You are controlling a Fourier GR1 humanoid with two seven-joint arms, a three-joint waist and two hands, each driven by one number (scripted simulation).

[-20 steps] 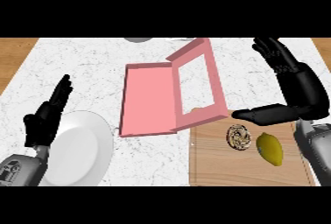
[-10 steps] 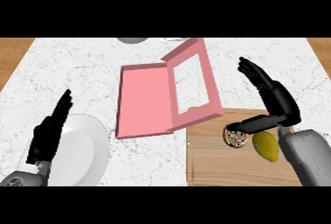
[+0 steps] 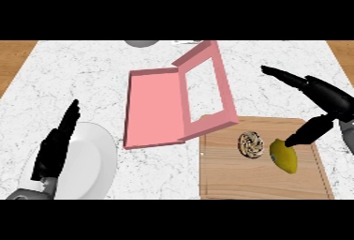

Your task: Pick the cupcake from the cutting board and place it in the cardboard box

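Observation:
The cupcake, round with a brown and white swirled top, sits on the wooden cutting board near its upper middle. A yellow lemon lies just right of it. The pink box lies open to the upper left of the board, its windowed lid standing up on the right side. My right hand hovers open above the board's right edge, thumb pointing down toward the lemon, apart from the cupcake. My left hand rests open at the lower left, fingers up.
A white plate lies at the lower left beside my left hand. A grey bowl shows at the counter's far edge. The marble counter ends in wooden strips left and right.
My right hand has shifted right and slightly away from the cupcake, its thumb now over the lemon. The view has barely shifted, so that box and board sit almost the same in frame. The left hand stays put.

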